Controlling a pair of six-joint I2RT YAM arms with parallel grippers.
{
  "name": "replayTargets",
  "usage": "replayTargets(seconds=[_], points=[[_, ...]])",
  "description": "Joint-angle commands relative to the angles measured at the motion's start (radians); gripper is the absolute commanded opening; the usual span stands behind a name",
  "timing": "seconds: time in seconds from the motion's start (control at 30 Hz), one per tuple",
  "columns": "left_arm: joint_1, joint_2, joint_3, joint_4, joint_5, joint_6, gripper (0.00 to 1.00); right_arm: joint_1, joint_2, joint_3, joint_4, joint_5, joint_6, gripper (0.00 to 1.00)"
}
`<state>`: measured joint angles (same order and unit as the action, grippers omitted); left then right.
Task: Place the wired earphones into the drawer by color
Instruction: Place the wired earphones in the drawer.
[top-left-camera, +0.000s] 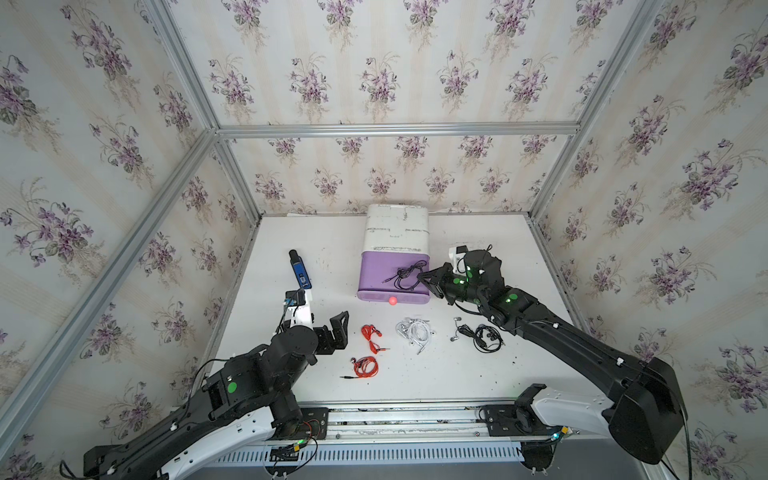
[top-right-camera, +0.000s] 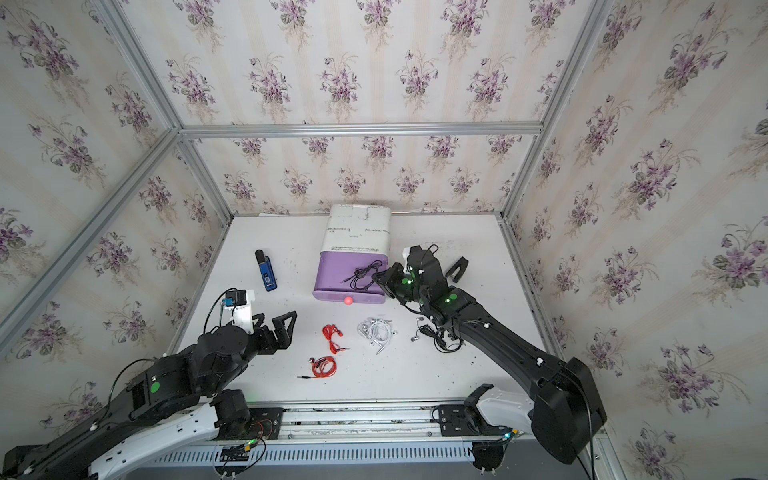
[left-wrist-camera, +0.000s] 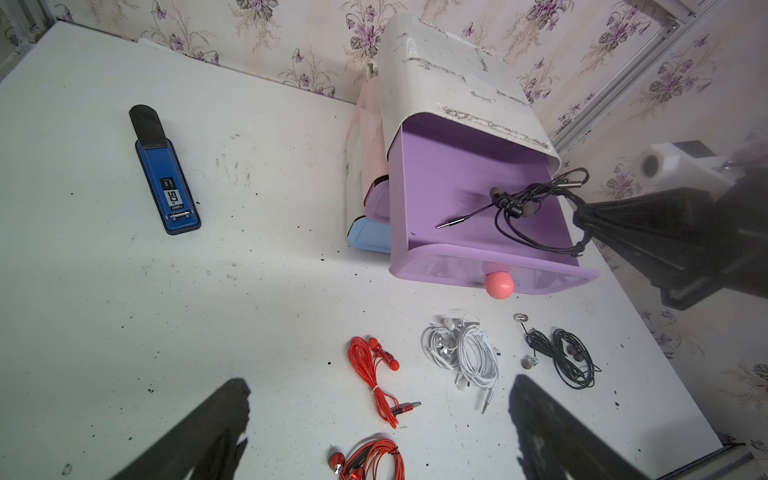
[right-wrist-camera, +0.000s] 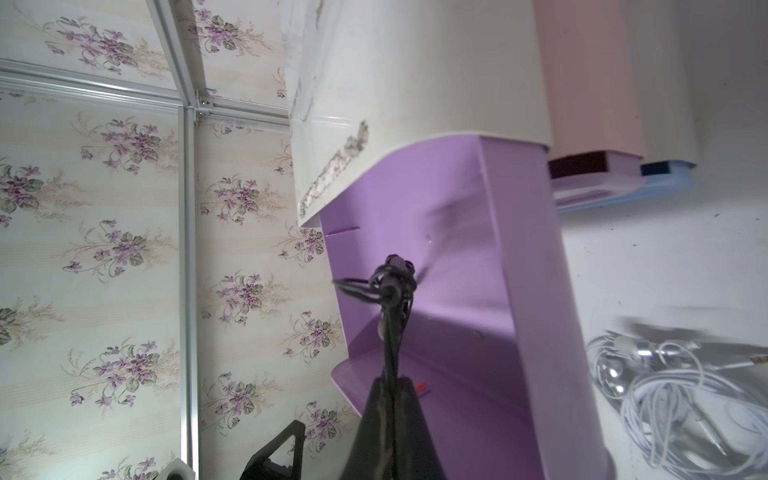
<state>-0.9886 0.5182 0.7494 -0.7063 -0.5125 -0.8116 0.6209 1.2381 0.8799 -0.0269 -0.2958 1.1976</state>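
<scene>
Far left: the blue-and-black gadget (top-left-camera: 300, 270) lies well apart from the cords and is no concern of ours.

Next, the left gripper (top-right-camera: 276, 320) hangs empty with its jaws wide apart, near the upper red earphones (top-left-camera: 371, 336). A second red set (top-left-camera: 365, 367) lies nearer the rail. Our judgement is that thin cord lying flat on the table (top-left-camera: 415, 386) may be shoved along rather than pinched.

Centre: the purple drawer (top-left-camera: 370, 295) is pulled out, and the white earphones (top-left-camera: 415, 332) sit on the table in front of it.

Right: the right gripper (top-left-camera: 424, 277) has its jaws together, pinched on the black earphones (top-left-camera: 409, 274). The coil dangles over the drawer's inside, and we cannot tell whether it touches the floor. One loop runs close to the side wall. We judge that if it is released here, that loop could drape over the wall and foul the closing. The cord might also cling to the fingers and be dragged back out. Another black set (top-left-camera: 484, 338) lies on the table under that arm, where a low retreat could sweep it.
</scene>
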Motion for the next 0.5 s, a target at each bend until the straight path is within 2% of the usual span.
replayTargets(seconds=[0.0,0.47], points=[[0.001,0.002,-0.002,0.006,-0.017,0.009,1.00,-0.005,0.017,0.000,0.041,0.010,0.011,0.00],[0.001,-0.004,-0.007,0.007,-0.023,0.000,1.00,-0.015,0.185,0.157,-0.060,0.002,-0.068,0.00]])
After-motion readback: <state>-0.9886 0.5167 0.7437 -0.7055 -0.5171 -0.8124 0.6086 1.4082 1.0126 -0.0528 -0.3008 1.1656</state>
